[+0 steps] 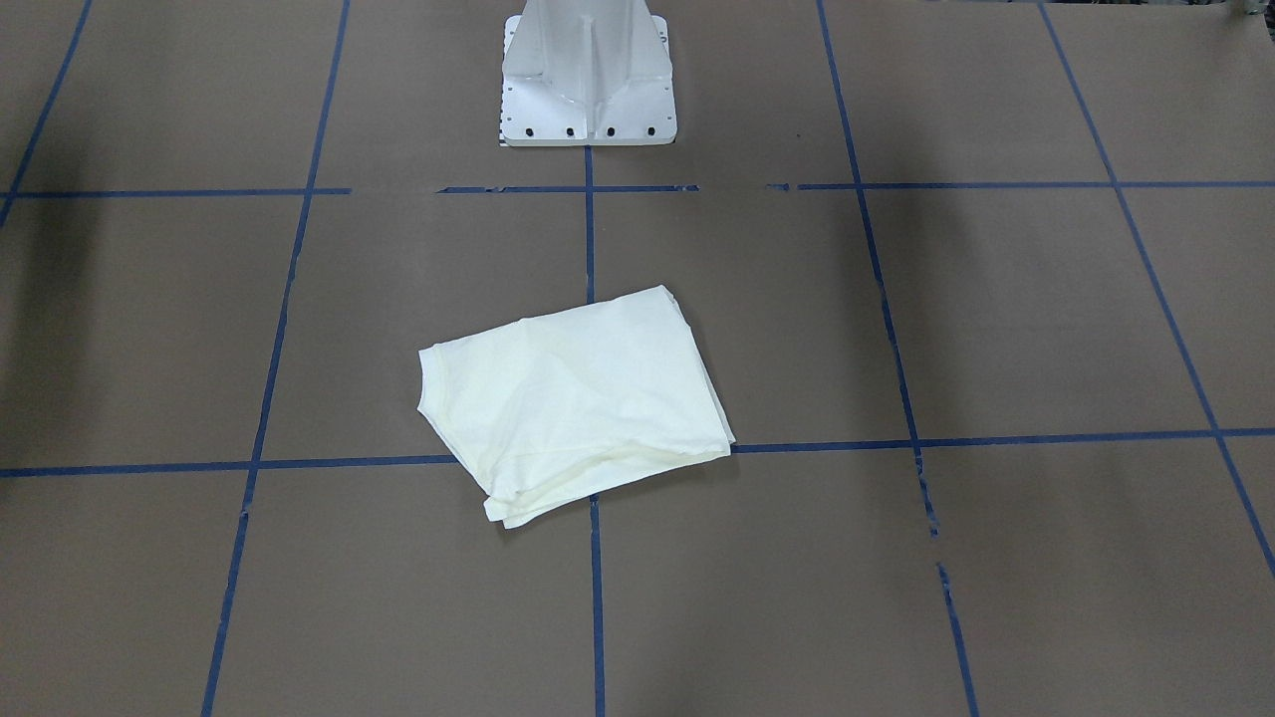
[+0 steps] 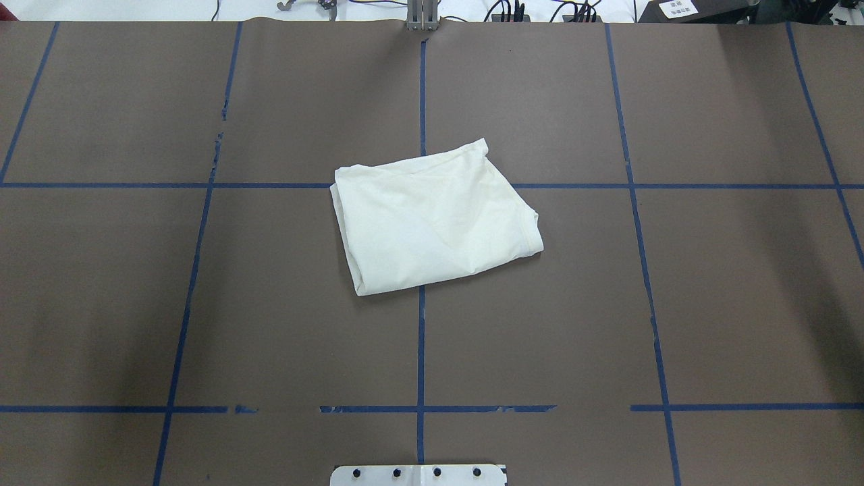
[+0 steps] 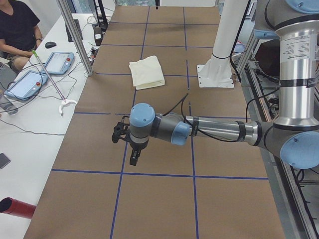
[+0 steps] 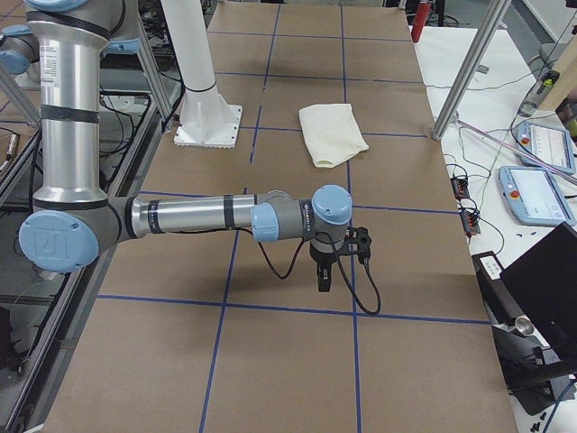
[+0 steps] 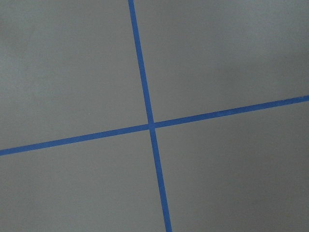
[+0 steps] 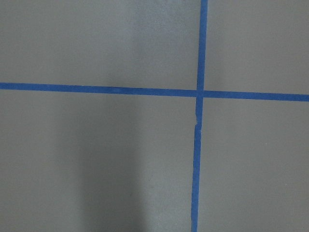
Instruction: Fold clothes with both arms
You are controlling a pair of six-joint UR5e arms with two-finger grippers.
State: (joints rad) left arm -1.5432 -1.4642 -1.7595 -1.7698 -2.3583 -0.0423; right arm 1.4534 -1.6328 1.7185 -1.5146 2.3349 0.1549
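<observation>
Exterior left view puts the left arm's fingers (image 3: 133, 158) nearest, pointing down over the bare brown table (image 3: 159, 199) close to a blue tape line (image 3: 124, 152). From this side angle I cannot tell whether they are spread or closed, and no cloth hangs from them. Directly beneath them the wrist camera shows only table and a tape crossing (image 5: 151, 126).

Well beyond those fingers, toward the table's middle and beside the white pedestal (image 3: 217, 74), lies the cream T-shirt (image 3: 146, 72). It is folded into a compact, roughly rectangular packet with the plain side up.

From the other end, the right arm's fingers (image 4: 323, 280) hang over bare table too. Their opening is equally impossible to judge, and the T-shirt lies well beyond them as well.

The folding looks essentially done, with both arms standing off. If a last tidy is wanted, the layered edge away from the pedestal sits slightly offset. Both sets of fingers should come in together, pinch every layer at that edge's two corners, and move in step so the packet does not skew.
</observation>
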